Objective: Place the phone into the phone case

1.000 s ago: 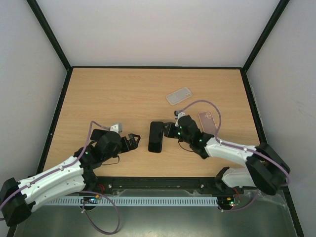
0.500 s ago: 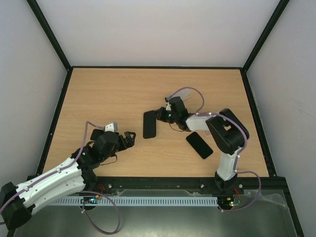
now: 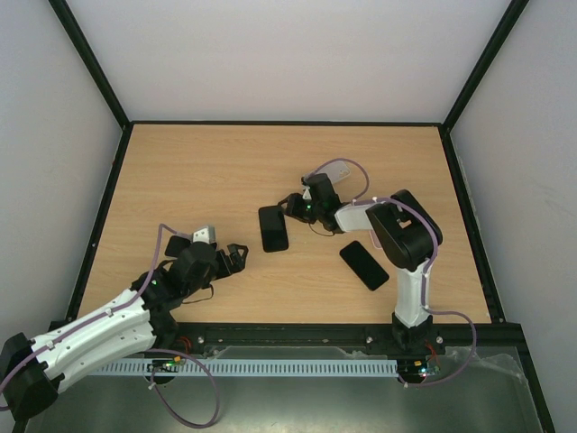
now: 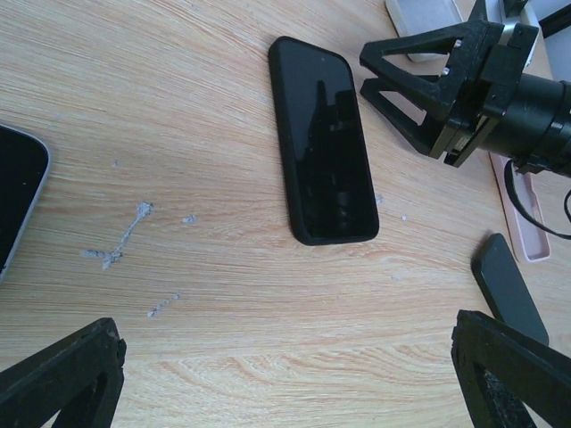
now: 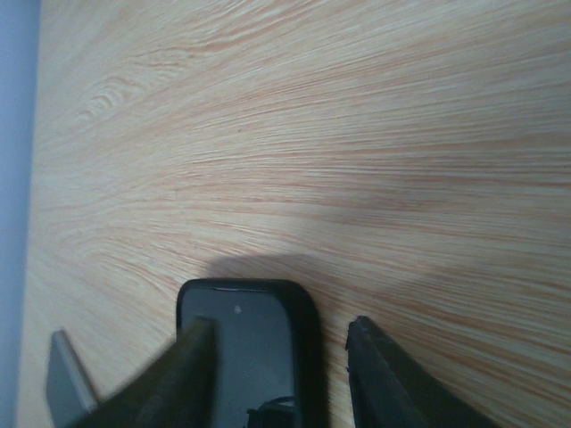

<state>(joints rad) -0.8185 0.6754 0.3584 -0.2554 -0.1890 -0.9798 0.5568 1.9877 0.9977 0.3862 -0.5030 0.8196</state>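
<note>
**Top view.** The phone (image 3: 272, 229) is lying flat on the table (image 3: 198, 171), just left of centre. The right gripper (image 3: 290, 209) is hovering at the phone's upper right end with its fingers standing apart, clamping nothing. The left gripper (image 3: 236, 256), at lower left, is gaping wide and carrying nothing. Three dark handsets are showing: this phone, a second handset (image 3: 365, 265) right of centre, and a third handset (image 3: 177, 244) just beside the left gripper. One clear case (image 3: 334, 169) is lying at upper right, partly under the right arm's cable.

**Left wrist view.** The phone (image 4: 326, 152) is running down the centre of the frame. Its raised dark rim suggests a black case (image 4: 335, 237) is already surrounding it, though full seating cannot be confirmed. The right gripper's tips are sitting near the phone's upper right corner, apart from it. A pink case (image 4: 519, 201) at the right edge is bringing the loose cases to two.

**Right wrist view.** The phone's end is lying below the parted fingers (image 5: 379, 374). One finger is overlapping the phone's left side, and whether it is touching cannot be told.

**Judgement.** The step in hand appears to be letting go. The jaws should widen fully and lift straight off so that no finger drags the phone. Each corner then needs checking for a flush fit.
</note>
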